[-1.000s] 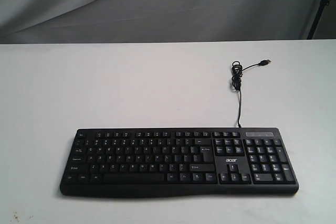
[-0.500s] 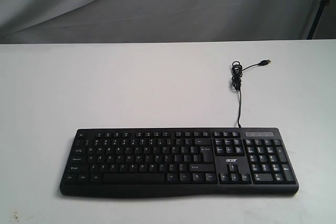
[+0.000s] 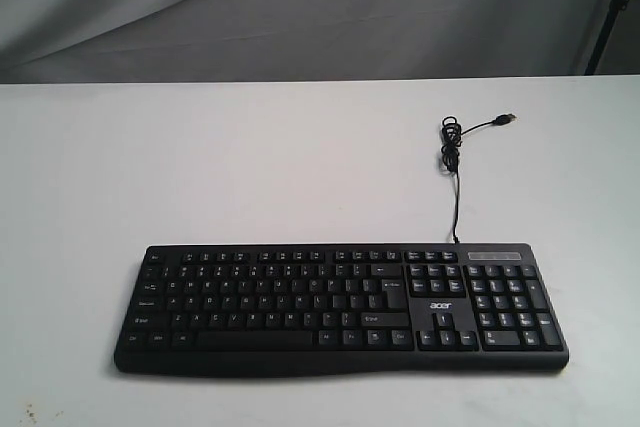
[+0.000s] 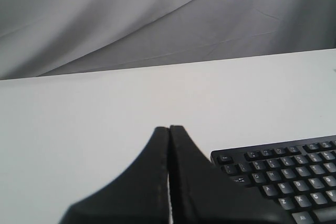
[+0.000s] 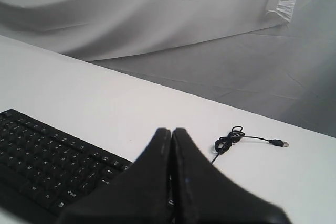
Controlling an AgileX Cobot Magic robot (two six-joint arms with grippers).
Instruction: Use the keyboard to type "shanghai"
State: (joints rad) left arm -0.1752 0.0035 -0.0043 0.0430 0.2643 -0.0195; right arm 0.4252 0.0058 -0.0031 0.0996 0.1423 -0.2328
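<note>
Shows a broad white surface (image 3: 250,167) backed by a draped grey cloth (image 3: 300,7), and on it, toward the near edge of the exterior view, the black Acer keyboard (image 3: 340,307), lying flat and square-on with its number pad (image 3: 510,302) on the right arm's side. Picks up no arm anywhere in that exterior view. Finds the left tool (image 4: 169,129) in its own wrist view with both black fingers pressed together, no gap between, holding nothing, and hanging off the keyboard's Esc corner (image 4: 226,158), beside the keys rather than over them. Finds the right tool (image 5: 171,130) likewise pinched flat and empty, with the keyboard's right-hand stretch just beside it. Touches no key on either side, so far as can be told. Trails a thin black cable (image 3: 456,202) from the keyboard's back edge to a small loose coil (image 3: 450,147), ending in a bare USB plug (image 3: 509,118) resting unplugged on the surface. Reads as the very start of the job, with the first letter "s" waiting on the home row (image 3: 260,300), legends too small to make out from the exterior view. Calls next for bringing the left tool in over the left part of that row, tip down, and dabbing one key alone with the pinched tip, neighbours untouched; then for leaving "h", "n" and "i" to the closer arm.
</note>
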